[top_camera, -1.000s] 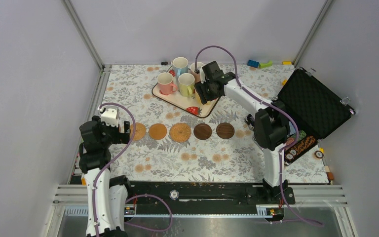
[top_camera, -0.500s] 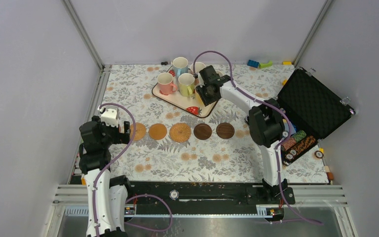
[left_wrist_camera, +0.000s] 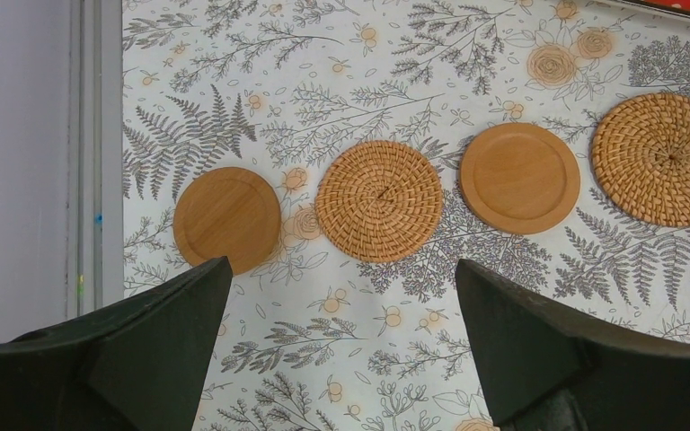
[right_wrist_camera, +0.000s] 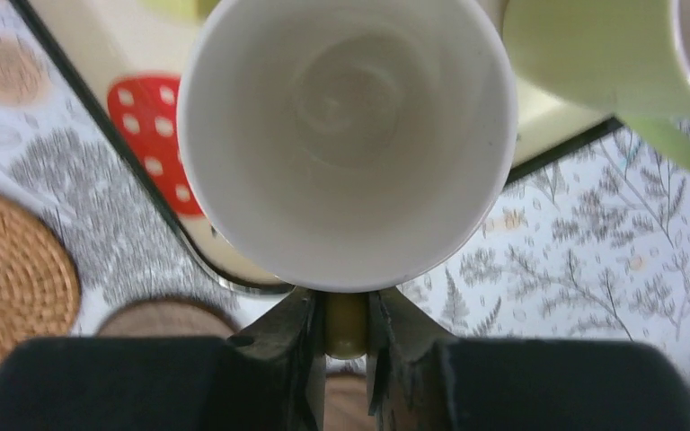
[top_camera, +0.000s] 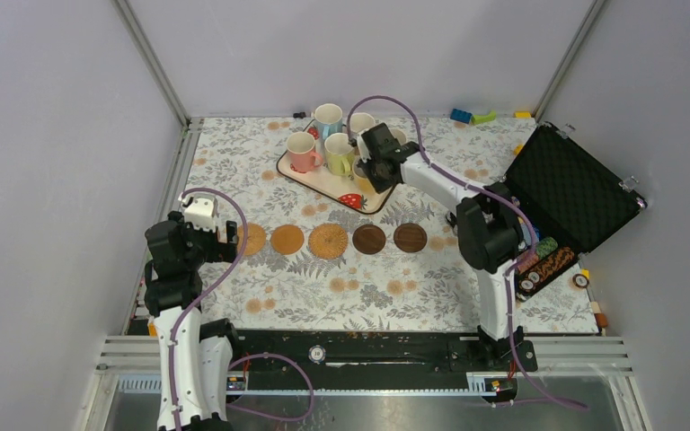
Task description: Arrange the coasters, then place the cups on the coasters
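Though boxed in by pale grey walls [top_camera: 368, 54], carries on the floral surface [top_camera: 413, 278] a row of coasters [top_camera: 328, 241] just nearer than the tray [top_camera: 364, 196], right pincer [right_wrist_camera: 346, 314] nipped on the handle of a cup [right_wrist_camera: 346, 135] at the tray's near corner, left pincer [left_wrist_camera: 338, 262] gaping wide near-left of the tray.

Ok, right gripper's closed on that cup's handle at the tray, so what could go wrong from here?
1. The right gripper pinches only the thin handle, so the cup could swing or tilt when lifted.
2. The green mug stands close beside it; a sideways move might knock it.
3. The cup sits near the tray rim, which it could catch if dragged low.
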